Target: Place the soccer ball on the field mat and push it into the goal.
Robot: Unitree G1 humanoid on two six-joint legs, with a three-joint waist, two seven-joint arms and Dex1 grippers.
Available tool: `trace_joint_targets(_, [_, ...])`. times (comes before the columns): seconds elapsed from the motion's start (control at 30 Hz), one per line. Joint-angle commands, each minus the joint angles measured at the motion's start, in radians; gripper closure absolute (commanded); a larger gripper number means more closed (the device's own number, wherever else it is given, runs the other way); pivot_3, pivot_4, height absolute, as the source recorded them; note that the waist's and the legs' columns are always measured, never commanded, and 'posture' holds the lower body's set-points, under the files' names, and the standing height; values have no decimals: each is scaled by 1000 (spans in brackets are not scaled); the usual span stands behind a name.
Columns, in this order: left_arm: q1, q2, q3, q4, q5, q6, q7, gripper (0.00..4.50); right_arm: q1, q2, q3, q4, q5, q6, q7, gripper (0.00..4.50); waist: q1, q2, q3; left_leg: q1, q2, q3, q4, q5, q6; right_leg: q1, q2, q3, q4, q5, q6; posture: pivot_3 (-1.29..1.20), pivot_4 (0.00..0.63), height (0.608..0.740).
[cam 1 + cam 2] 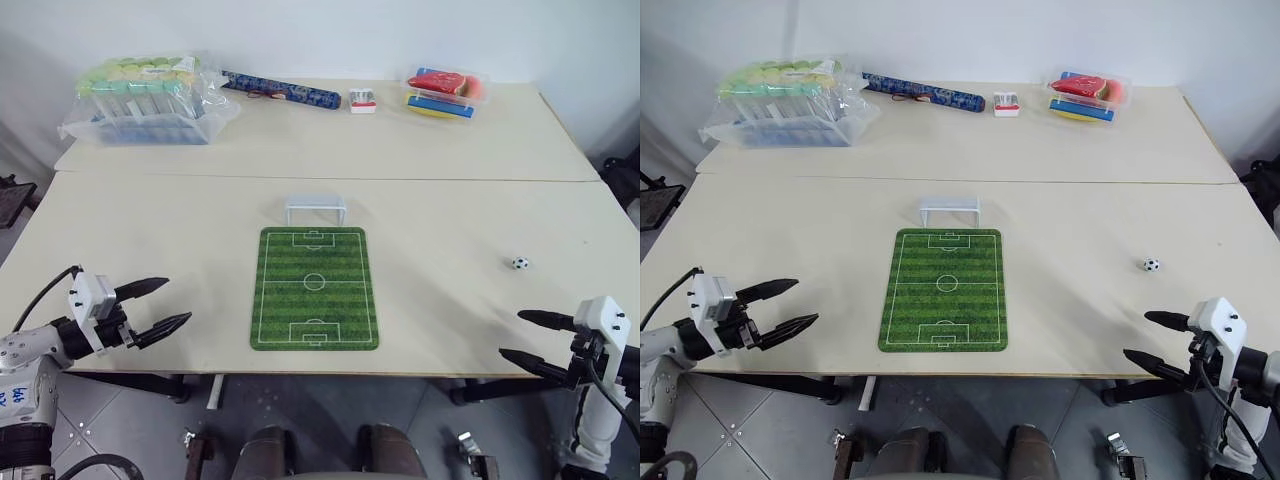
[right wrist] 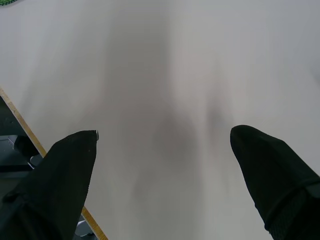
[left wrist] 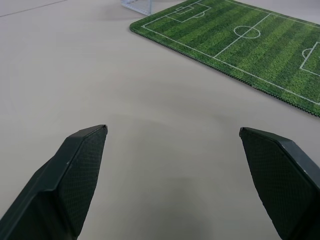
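Soccer ball sits alone on the bare table, right of the field mat and well apart from it. Nearest, at the table's front edge: left gripper with fingers spread wide, empty; right gripper likewise wide, nothing between its fingers. Mat lies flat, centred. Goal stands just past its far end, seemingly touching the edge. Farther back: bagged tubes, a patterned pouch, a plastic box.
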Motion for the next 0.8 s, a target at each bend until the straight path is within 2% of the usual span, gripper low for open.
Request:
trace_joint_targets(0.03, [3,20,3,-14,-10,-11,-29,0,6,-9,-42,-30,25,1,-3,48,0,0,0,0,0,0,0,0,0,0,0,0,0,0,0,0,150,740])
trace_joint_targets(0.43, [-25,-4,14,-88,-62,76,23,0,12,-32,-65,-159,46,170,-98,48,1,0,0,0,0,0,0,0,0,0,0,0,0,0,0,0,150,740])
trace_joint_targets(0.67, [-61,-48,-23,-193,-93,130,38,0,-185,-39,-41,-71,24,247,-197,48,0,0,0,0,0,0,2,0,0,0,0,1,2,0,0,0,150,740])
trace_joint_targets(0.8, [-80,-90,-71,-271,-103,163,54,0,-336,-38,21,87,-30,242,-234,48,-1,0,0,0,-4,0,1,0,0,0,1,1,1,0,0,0,150,740])
